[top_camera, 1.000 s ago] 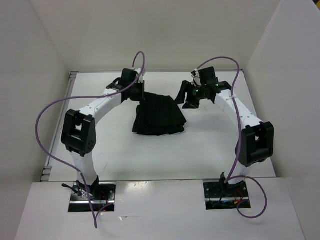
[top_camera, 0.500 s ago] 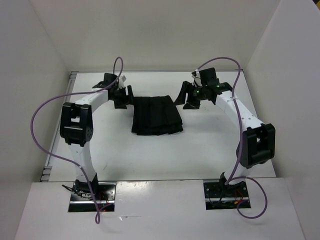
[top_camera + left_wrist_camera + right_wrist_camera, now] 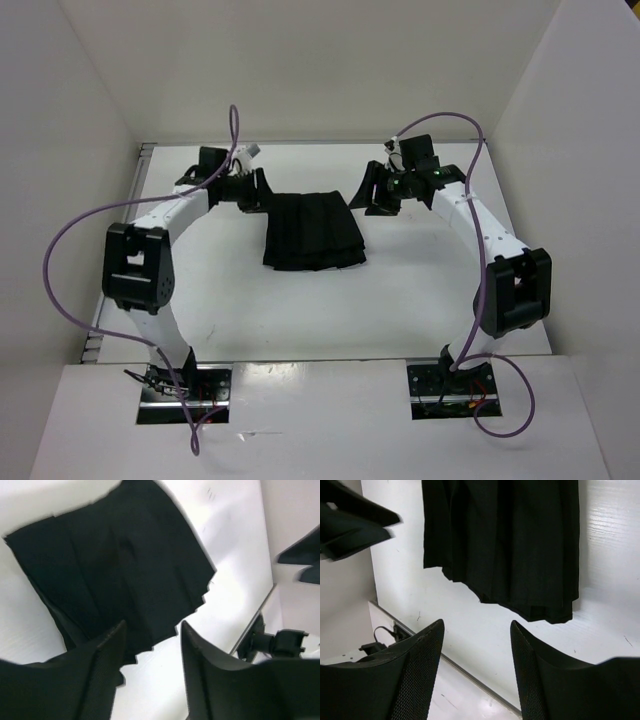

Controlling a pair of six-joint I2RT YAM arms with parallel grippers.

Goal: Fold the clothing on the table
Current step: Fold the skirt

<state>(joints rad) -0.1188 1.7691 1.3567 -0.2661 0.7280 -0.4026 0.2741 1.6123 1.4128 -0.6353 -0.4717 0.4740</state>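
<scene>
Top external view: your left gripper [image 3: 258,190] and right gripper [image 3: 362,192] stand released, the clothing [image 3: 313,232] lies on the table [image 3: 300,310] between their jaws, and a low sweep could drag its layers loose.

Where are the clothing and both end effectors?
clothing [image 3: 313,232]: top view, middle of the fabric.
left end effector [image 3: 260,191]: top view, between its fingertips.
right end effector [image 3: 366,197]: top view, between its fingertips.

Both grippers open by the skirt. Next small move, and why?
Probably bring the left gripper toward the front, down beside the clothing's left edge: its jaws stand open and empty beside the far left corner, the right gripper is open too, and the clothing already lies layered on the table.
</scene>
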